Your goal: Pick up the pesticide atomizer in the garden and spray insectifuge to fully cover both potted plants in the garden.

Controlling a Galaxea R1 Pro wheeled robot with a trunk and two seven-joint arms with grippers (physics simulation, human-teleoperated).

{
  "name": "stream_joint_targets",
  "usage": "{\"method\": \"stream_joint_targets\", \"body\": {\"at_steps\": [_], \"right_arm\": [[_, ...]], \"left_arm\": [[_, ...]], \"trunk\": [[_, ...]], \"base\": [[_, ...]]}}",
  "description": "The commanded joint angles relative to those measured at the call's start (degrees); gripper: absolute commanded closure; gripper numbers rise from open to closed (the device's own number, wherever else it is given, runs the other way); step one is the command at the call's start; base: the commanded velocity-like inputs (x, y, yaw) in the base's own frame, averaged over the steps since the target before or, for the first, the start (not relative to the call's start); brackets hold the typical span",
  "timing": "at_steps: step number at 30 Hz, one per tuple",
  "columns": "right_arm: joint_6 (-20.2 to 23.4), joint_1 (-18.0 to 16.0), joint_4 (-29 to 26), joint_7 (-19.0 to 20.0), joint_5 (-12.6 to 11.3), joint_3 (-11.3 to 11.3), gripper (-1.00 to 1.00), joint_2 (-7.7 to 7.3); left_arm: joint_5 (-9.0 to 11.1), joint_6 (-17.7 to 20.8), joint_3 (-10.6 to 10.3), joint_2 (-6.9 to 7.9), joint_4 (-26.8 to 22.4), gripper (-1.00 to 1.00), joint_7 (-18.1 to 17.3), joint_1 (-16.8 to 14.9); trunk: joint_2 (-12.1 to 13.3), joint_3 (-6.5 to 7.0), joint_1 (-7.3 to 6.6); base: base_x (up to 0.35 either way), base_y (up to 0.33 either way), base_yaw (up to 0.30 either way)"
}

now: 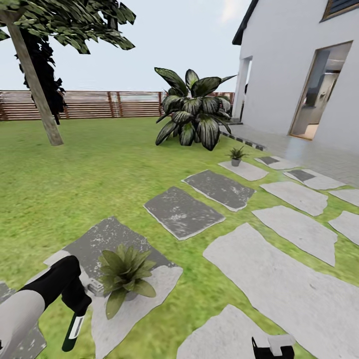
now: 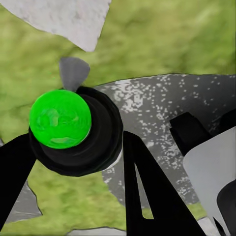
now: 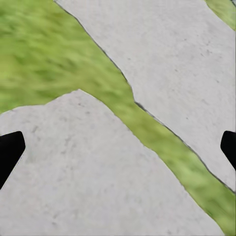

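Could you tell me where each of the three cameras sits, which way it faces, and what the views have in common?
Head view: from the robot's head, forward and down over the garden lawn, to the fence and house; the left arm with its left pincer holding the atomizer beside the near potted plant, and the right pincer.
Left wrist view: along the left pincer, down at the atomizer, grass and stone.
Right wrist view: along the open right pincer, down at pale stepping stones.
Shared: head and left wrist views both show the atomizer.
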Motion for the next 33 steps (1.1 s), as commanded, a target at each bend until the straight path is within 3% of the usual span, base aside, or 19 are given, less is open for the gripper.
{"method": "stream_joint_targets", "body": {"at_steps": [1, 5, 14, 22, 27, 33], "right_arm": [[-0.2, 0.0, 0.1, -0.4, 0.6, -0.2, -1.0, -0.01], [-0.2, 0.0, 0.1, -0.4, 0.6, -0.2, -1.0, -0.2], [-0.1, 0.0, 0.1, -0.3, 0.6, -0.2, -1.0, -0.36], [0.0, 0.0, 0.1, -0.3, 0.6, -0.2, -1.0, -0.3], [-0.1, 0.0, 0.1, -0.4, 0.6, -0.2, -1.0, -0.18], [-0.2, 0.0, 0.1, -0.4, 0.6, -0.2, -1.0, -0.04]], "left_arm": [[-0.4, 0.3, -0.1, 0.09, -0.1, 1.0, -0.4, 0.0], [-0.2, 0.3, -0.2, 0.04, 0.0, 1.0, 0.0, 0.7], [1.4, 0.2, -0.2, -2.1, 0.0, 1.0, 5.1, 3.5], [7.9, -0.4, -0.2, -2.39, 5.5, 1.0, 12.7, 3.8], [9.1, -3.4, -0.2, -2.3, 8.5, 1.0, 13.6, 4.8], [9.3, -3.8, -0.2, -2.43, 8.0, 1.0, 13.8, 5.3]], "trunk": [[0.0, -0.06, -0.01], [0.0, -0.06, -0.01], [0.0, -0.06, -0.01], [0.0, -0.06, -0.01], [0.0, -0.06, -0.01], [0.0, -0.06, -0.01]], "base": [[0.005, -0.004, 0.056], [0.001, -0.001, 0.011], [0.0, 0.0, 0.0], [0.0, 0.0, 0.0], [0.0, 0.0, 0.003], [0.0, 0.0, 0.195]]}}
